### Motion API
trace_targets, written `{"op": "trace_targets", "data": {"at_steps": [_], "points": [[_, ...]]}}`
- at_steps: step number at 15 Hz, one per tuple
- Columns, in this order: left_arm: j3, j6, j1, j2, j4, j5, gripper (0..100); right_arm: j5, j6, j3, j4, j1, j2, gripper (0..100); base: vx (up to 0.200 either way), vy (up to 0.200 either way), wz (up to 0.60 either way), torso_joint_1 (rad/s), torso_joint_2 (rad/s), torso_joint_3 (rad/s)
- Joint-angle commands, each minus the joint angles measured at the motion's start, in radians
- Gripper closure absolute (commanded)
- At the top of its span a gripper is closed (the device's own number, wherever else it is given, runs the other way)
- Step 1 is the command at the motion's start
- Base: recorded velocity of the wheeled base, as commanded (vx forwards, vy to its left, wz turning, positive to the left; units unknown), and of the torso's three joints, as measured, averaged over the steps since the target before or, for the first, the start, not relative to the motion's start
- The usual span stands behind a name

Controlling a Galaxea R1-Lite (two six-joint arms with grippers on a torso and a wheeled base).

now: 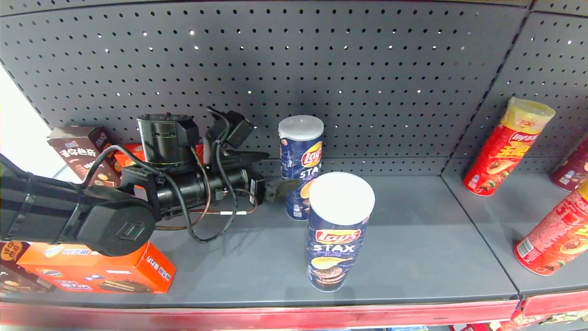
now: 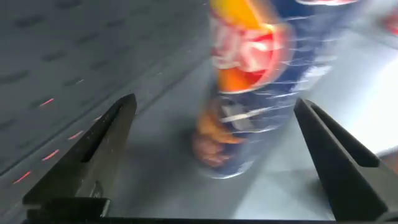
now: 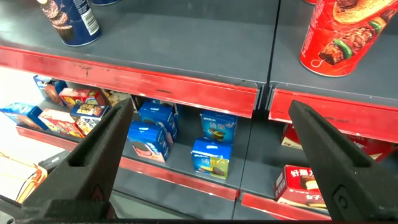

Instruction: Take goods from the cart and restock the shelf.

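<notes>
Two dark blue chip cans with white lids stand upright on the grey shelf (image 1: 413, 248). The rear can (image 1: 301, 165) is near the pegboard back wall, and the front can (image 1: 337, 230) stands nearer the shelf's front edge. My left gripper (image 1: 281, 187) reaches in from the left and sits right beside the rear can's lower half. In the left wrist view this gripper (image 2: 216, 107) is open, with the rear can (image 2: 249, 93) standing just beyond its spread fingers (image 2: 93, 162). My right gripper (image 3: 211, 109) is open and holds nothing, in front of the shelf's red front edge (image 3: 161, 78).
Red chip cans (image 1: 507, 147) stand and lean in the neighbouring section to the right. An orange box (image 1: 98, 271) lies at the front left, and a brown box (image 1: 78, 151) stands at the back left. Blue and red boxes (image 3: 211, 146) stand on a lower shelf, with gaps between them.
</notes>
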Motion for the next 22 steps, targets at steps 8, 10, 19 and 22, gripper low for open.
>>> {"op": "trace_targets", "data": {"at_steps": [8, 10, 19, 22], "points": [[0.000, 0.004, 0.016, -0.036, 0.025, 0.104, 0, 0.001, 0.000, 0.000, 0.000, 0.000, 0.001, 0, 0.000, 0.000, 0.00, 0.000, 0.00, 0.000], [0.008, 0.004, 0.028, -0.047, 0.026, 0.106, 0, 0.001, 0.000, 0.000, 0.000, 0.000, 0.001, 0, 0.000, 0.000, 0.00, 0.000, 0.00, 0.000], [0.091, 0.004, 0.049, -0.128, 0.023, 0.107, 0, 0.001, 0.000, 0.000, 0.000, 0.000, 0.001, 0, 0.000, 0.000, 0.00, 0.000, 0.00, 0.000], [0.129, 0.004, 0.049, -0.165, 0.013, 0.120, 0, 0.001, 0.000, 0.000, 0.000, 0.000, 0.001, 0, 0.000, 0.000, 0.00, 0.000, 0.00, 0.000]]}}
